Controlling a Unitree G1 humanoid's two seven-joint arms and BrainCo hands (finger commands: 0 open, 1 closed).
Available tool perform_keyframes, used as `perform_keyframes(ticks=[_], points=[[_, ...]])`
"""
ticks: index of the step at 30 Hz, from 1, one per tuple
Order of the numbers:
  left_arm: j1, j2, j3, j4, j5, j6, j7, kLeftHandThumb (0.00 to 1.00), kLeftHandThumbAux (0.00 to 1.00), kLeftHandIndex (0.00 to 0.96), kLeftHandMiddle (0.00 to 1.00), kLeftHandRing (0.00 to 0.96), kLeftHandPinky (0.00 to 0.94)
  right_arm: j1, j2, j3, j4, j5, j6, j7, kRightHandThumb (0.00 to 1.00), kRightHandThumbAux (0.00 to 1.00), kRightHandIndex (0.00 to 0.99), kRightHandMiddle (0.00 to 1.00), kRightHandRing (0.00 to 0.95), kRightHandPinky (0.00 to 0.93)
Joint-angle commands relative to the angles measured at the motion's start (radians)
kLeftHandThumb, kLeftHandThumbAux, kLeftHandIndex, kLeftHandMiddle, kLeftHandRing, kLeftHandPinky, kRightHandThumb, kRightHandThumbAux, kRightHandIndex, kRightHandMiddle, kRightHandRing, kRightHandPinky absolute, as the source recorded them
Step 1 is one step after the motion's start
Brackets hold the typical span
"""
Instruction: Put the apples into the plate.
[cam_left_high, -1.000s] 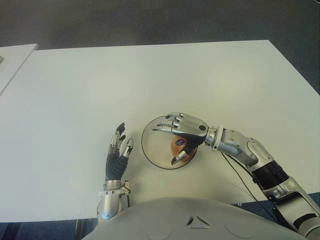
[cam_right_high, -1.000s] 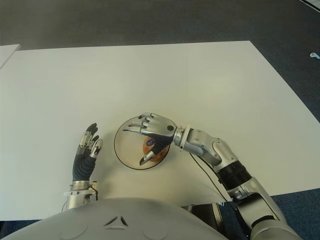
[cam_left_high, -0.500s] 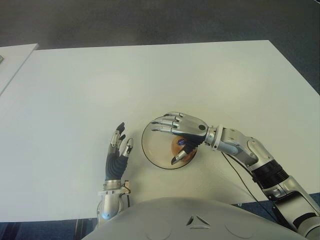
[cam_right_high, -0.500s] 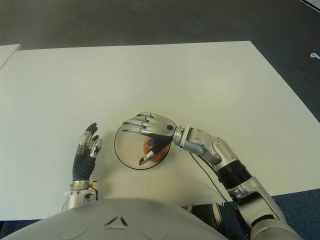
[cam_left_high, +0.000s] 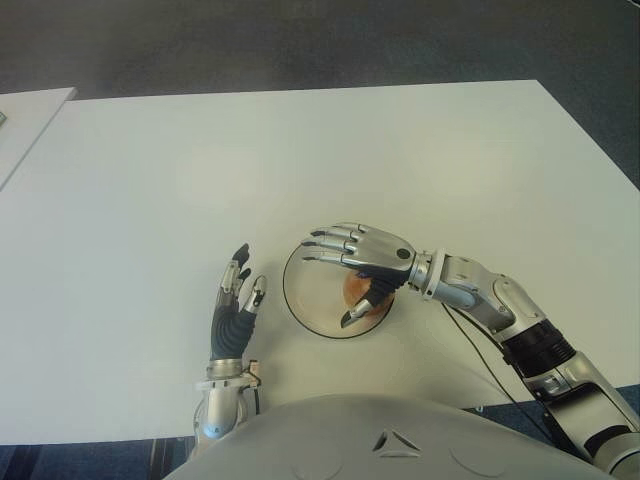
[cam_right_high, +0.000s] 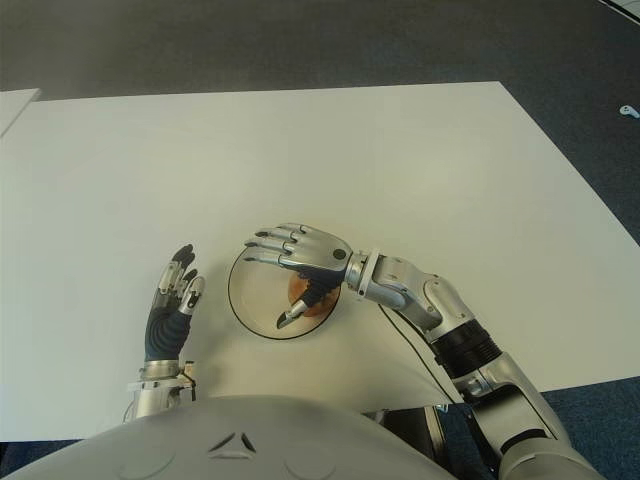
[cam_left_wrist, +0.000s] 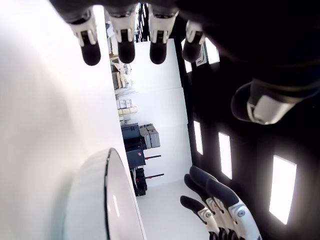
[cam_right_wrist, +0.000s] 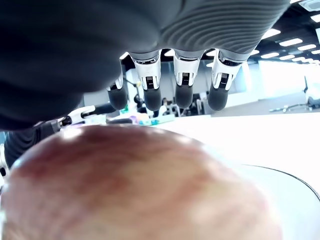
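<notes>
The fingers (cam_left_high: 325, 243) of the right hand (cam_left_high: 365, 262) have been uncurled over the last second: a second ago they were slightly bent, reaching out over the plate past the apple (cam_left_high: 358, 291), and now they are stretched out flat towards 9 o'clock above the plate (cam_left_high: 305, 305). The apple has been released and is left lying in the plate at its 3 o'clock side, with the thumb (cam_left_high: 365, 305) lifted slightly off it. The sticker seen on the apple earlier is now hidden.
</notes>
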Motion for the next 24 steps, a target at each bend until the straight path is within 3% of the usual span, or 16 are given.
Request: perform_keyframes(ticks=[1,5,9,11,13,16,21,24], points=[[0.004,0.0,-0.001,0.008,-0.002,0.007,0.006,0.0,0.386,0.0,0.0,0.0,0.0,0.0,0.004,-0.005,-0.003,0.007,0.02,0.013,0.07,0.246,0.0,0.0,0.0,0.0],[0.005,-0.001,-0.004,0.007,0.0,0.009,0.006,0.0,0.39,0.0,0.0,0.0,0.0,0.001,0.003,-0.012,-0.011,0.015,0.036,0.024,0.073,0.249,0.0,0.0,0.0,0.0],[0.001,-0.002,-0.006,0.009,0.0,0.016,0.005,0.0,0.388,0.0,0.0,0.0,0.0,-0.031,0.013,-0.052,0.016,0.216,0.131,0.154,0.083,0.245,0.0,0.0,0.0,0.0],[-0.001,-0.003,-0.006,0.011,-0.003,0.018,0.005,0.0,0.388,0.0,0.0,0.0,0.0,-0.073,0.025,-0.102,0.067,0.396,0.208,0.243,0.096,0.236,0.0,0.0,0.0,0.0],[-0.002,-0.003,-0.006,0.012,-0.006,0.019,0.005,0.0,0.39,0.0,0.0,0.0,0.0,-0.076,0.042,-0.14,0.068,0.505,0.289,0.291,0.11,0.226,0.0,0.0,0.0,0.0],[-0.005,-0.006,-0.005,0.019,-0.013,0.015,0.006,0.0,0.397,0.0,0.0,0.0,0.0,-0.04,0.114,-0.225,0.086,0.646,0.46,0.279,0.126,0.209,0.0,0.0,0.0,0.0],[-0.003,-0.006,-0.007,0.021,-0.018,0.013,0.003,0.0,0.405,0.0,0.0,0.0,0.0,-0.009,0.153,-0.292,0.147,0.733,0.496,0.248,0.142,0.201,0.0,0.0,0.0,0.0],[-0.001,-0.004,-0.011,0.016,-0.022,0.015,-0.003,0.0,0.41,0.0,0.0,0.0,0.0,0.053,0.176,-0.37,0.11,0.861,0.562,0.258,0.15,0.207,0.0,0.0,0.0,0.0]])
